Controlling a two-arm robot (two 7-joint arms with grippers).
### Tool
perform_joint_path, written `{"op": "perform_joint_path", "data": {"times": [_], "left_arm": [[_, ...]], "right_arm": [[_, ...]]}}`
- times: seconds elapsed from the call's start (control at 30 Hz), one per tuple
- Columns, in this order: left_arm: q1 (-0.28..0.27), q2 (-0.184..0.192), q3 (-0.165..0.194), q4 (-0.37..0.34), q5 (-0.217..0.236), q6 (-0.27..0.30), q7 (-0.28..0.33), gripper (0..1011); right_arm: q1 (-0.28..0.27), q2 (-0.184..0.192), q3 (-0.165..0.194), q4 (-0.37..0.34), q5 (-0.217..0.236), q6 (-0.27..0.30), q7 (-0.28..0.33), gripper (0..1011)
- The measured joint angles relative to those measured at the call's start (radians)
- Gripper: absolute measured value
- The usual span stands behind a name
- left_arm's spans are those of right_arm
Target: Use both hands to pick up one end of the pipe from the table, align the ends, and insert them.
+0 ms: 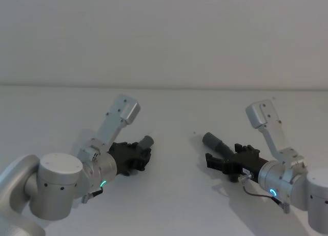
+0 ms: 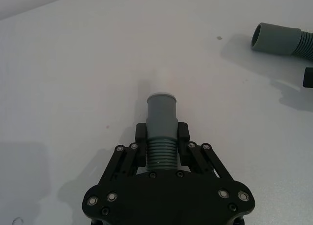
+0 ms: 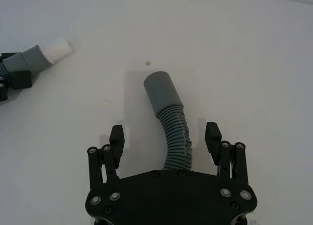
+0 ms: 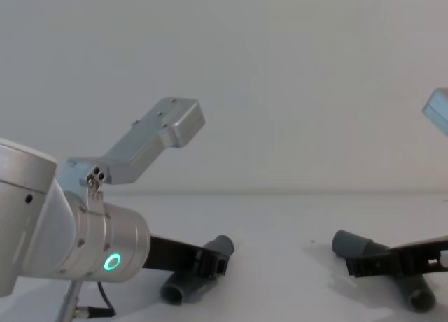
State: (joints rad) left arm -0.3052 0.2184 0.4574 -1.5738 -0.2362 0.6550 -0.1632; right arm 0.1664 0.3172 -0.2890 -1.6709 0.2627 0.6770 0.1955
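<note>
Two hose pieces, two grippers, one table (image 1: 169,105).

1. Left-hand hose piece (image 2: 161,155): dark grey and ribbed, ending in a smooth left cuff (image 2: 161,111). The left gripper (image 2: 162,136) is clamped across the ribs just behind that cuff, with a finger pressed on either side. The cuff sticks out past the fingertips. The right wrist view shows a white inner sleeve (image 3: 57,48) protruding from it. In the chest view the piece slopes, with the cuff end higher and the other end low by the table. Whether that low end touches the surface is hard to tell.

2. Right-hand hose piece (image 3: 177,137): dark grey, ribbed and curved, ending in a smooth right cuff (image 3: 161,90) with a hollow mouth. It sits on the robot's right side of the table and appears to lie on the surface. The cuff points toward the middle of the table.

3. Right gripper (image 3: 165,137): low over the table, straddling the ribbed stretch of the right-hand piece. Its fingers are spread wide, bare table shows between each fingertip and the hose, and neither finger touches it.

4. Relation of the cuffs: well apart with bare white table between them, facing roughly toward one another but not lined up.

5. Table: plain white and matte. One small dark speck (image 3: 148,63) lies near the right cuff.
</note>
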Motion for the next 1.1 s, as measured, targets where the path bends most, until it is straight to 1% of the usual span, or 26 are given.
{"op": "perform_joint_path", "data": {"times": [0.6,0.63,0.67,0.7,0.73,0.8,0.83,0.97,1.03,1.07,1.1], "left_arm": [[0.0,0.0,0.0,0.0,0.0,0.0,0.0,346],[0.0,0.0,0.0,0.0,0.0,0.0,0.0,346],[0.0,0.0,0.0,0.0,0.0,0.0,0.0,346],[0.0,0.0,0.0,0.0,0.0,0.0,0.0,346],[0.0,0.0,0.0,0.0,0.0,0.0,0.0,346],[0.0,0.0,0.0,0.0,0.0,0.0,0.0,346],[0.0,0.0,0.0,0.0,0.0,0.0,0.0,346],[0.0,0.0,0.0,0.0,0.0,0.0,0.0,346],[0.0,0.0,0.0,0.0,0.0,0.0,0.0,346],[0.0,0.0,0.0,0.0,0.0,0.0,0.0,346],[0.0,0.0,0.0,0.0,0.0,0.0,0.0,346]], "right_arm": [[0.002,-0.014,0.007,0.002,-0.011,0.022,-0.002,995],[0.002,-0.014,0.007,0.002,-0.011,0.023,-0.002,962],[0.002,-0.014,0.008,0.002,-0.011,0.023,-0.002,951],[0.002,-0.015,0.008,0.003,-0.012,0.024,-0.002,911],[0.002,-0.015,0.008,0.003,-0.012,0.024,-0.002,903],[0.002,-0.016,0.008,0.003,-0.013,0.025,-0.002,840],[0.002,-0.016,0.009,0.003,-0.013,0.026,-0.002,825],[0.002,-0.017,0.009,0.003,-0.013,0.027,-0.002,685],[0.002,-0.017,0.009,0.003,-0.014,0.028,-0.002,645],[0.002,-0.017,0.009,0.003,-0.014,0.028,-0.002,588],[0.002,-0.017,0.009,0.003,-0.014,0.028,-0.002,577]]}}
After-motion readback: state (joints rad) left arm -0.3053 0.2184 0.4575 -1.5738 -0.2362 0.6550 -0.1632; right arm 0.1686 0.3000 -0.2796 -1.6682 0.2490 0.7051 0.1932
